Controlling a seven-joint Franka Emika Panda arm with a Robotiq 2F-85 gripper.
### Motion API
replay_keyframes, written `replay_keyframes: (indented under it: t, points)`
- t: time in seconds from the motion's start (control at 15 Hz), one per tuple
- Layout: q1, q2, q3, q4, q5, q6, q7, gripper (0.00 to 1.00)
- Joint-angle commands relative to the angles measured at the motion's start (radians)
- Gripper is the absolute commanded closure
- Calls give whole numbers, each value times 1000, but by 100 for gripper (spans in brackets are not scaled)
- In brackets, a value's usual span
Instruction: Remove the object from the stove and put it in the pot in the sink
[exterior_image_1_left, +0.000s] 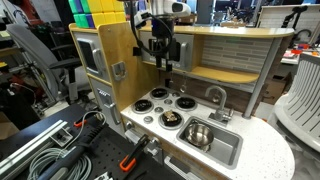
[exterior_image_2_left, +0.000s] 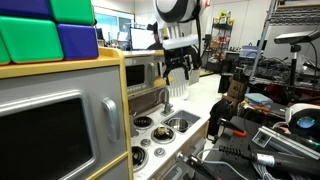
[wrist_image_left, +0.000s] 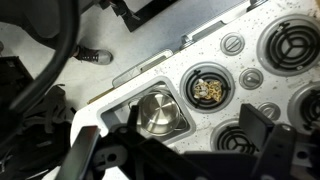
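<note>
Right now my hand (exterior_image_1_left: 165, 74) hangs in the air above the back of the stove (exterior_image_1_left: 158, 106), clear of everything and holding nothing. In the wrist view its two dark fingers (wrist_image_left: 95, 150) stand wide apart at the lower edge of the picture, with only the toy kitchen showing between them. In an exterior view my hand (exterior_image_2_left: 178, 78) is well above the burners, just in front of the kitchen's back wall.

Below me the object (wrist_image_left: 207, 89), a lumpy brownish-tan thing, sits on one black burner of the stove (wrist_image_left: 262, 70), and it covers only the middle of that disc. In an exterior view the object (exterior_image_1_left: 170, 119) lies on the front burner nearest the sink (exterior_image_1_left: 228, 152).

Just beside that burner, the pot (wrist_image_left: 156, 110) stands upright inside the sink (wrist_image_left: 122, 98), shiny, and I see nothing in it. The pot (exterior_image_1_left: 197, 133) sits at the stove end of the basin. The faucet (exterior_image_1_left: 215, 95) curves up behind the sink.

The speckled white worktop (exterior_image_1_left: 265, 150) runs around both stove and sink, and coloured blocks (exterior_image_2_left: 60, 30) sit on top of the kitchen
</note>
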Motion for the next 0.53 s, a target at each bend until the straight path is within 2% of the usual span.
replay_keyframes:
  t: [0.0,0.07,0.33,0.47]
  points:
    - [67,160,-59,171,-42,-63,52,0]
    - [55,103,-57,77,-6,-2,19,0]
    - [72,164,-69,148,-8,-24,26,0]
    - [58,162,-55,112,31,72,24,0]
